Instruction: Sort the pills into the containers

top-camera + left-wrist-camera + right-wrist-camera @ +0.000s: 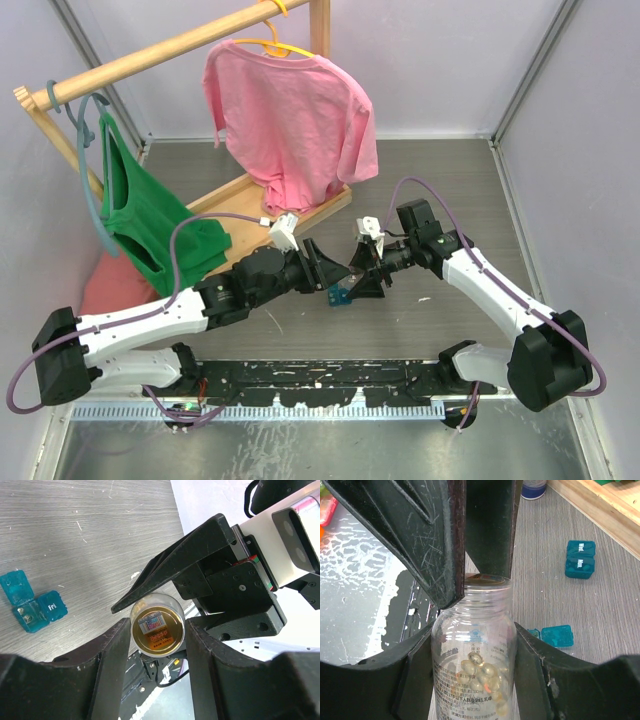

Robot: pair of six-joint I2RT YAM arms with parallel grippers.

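Bottle [475,650] w/ yellow pills [482,675] inside is held in R pincer. R pincer [474,632] is squeezed tight on its clear body. L pincer [157,635] is closing on its top end. One blue box [32,615] lies open on the gray table [75,530], near the bottle. 2nd blue box [581,559] is closed, farther off, w/ "Wed." & "Mon." on it.

bottle [475,650] abv table [610,605], containers [580,560] on it (2, apart)

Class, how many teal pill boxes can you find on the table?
2: a closed pill box near the wooden base, and an open pill box beside the bottle. Others may be hidden.
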